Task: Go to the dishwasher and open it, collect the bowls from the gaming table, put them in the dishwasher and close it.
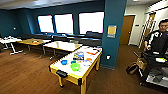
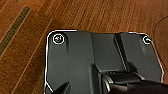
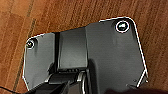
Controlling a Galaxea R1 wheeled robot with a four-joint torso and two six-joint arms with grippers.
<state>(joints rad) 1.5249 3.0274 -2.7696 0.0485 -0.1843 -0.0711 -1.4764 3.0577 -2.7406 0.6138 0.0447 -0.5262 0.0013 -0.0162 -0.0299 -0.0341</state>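
Observation:
The gaming table (image 1: 65, 69), white-topped with a yellow and black edge, stands in the middle of the head view, its near end toward me. On its top sit a green bowl (image 1: 75, 66), a blue bowl (image 1: 64, 62) to its left, a small teal bowl (image 1: 73, 61) between them and an orange bowl (image 1: 89, 59) farther back. The dishwasher is out of view. In both wrist views I see wooden floor under the robot's dark plate.
Flat colourful game boxes (image 1: 79, 55) lie on the far half of the gaming table. Wooden-topped tables (image 1: 62, 45) stand behind it by the windows. A teal pillar (image 1: 113, 32) rises to the right. A person (image 1: 157, 41) stands at the right behind a dark cart (image 1: 156, 72).

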